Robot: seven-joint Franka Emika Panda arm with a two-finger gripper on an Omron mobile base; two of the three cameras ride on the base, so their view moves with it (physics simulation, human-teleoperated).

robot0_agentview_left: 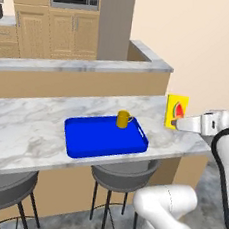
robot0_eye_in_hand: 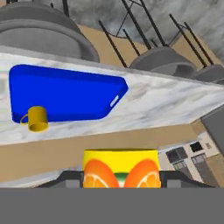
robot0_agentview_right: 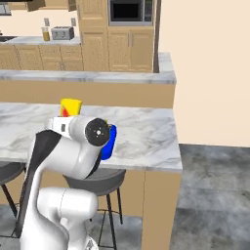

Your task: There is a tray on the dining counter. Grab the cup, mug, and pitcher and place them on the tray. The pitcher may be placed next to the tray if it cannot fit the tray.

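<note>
Tray loading, partway: one of three items in place.

Item 1, mug [robot0_agentview_left: 123, 119]: you had it standing upright on the blue tray [robot0_agentview_left: 98, 140], at the tray's far edge near the right-hand corner (done). Item 2, cup [robot0_agentview_left: 176, 111]: it was off the tray to its right, over the right end of the bench [robot0_agentview_left: 29, 127], with the gripper [robot0_agentview_left: 174, 123] reaching in from the right and its fingers set to either side of the cup's lower half, pinching it; in the hand view the cup [robot0_eye_in_hand: 120, 168] sat between the finger tips at the bottom edge (whether it rested on the bench or hung just clear, you could not tell). Item 3, pitcher: probably the small juice-coloured glass [robot0_agentview_right: 46, 33] on the far kitchen worktop beside the toaster [robot0_agentview_right: 62, 33], too small to be sure, not yet fetched. Left for you: set the cup on the tray, then bring the pitcher.
</note>
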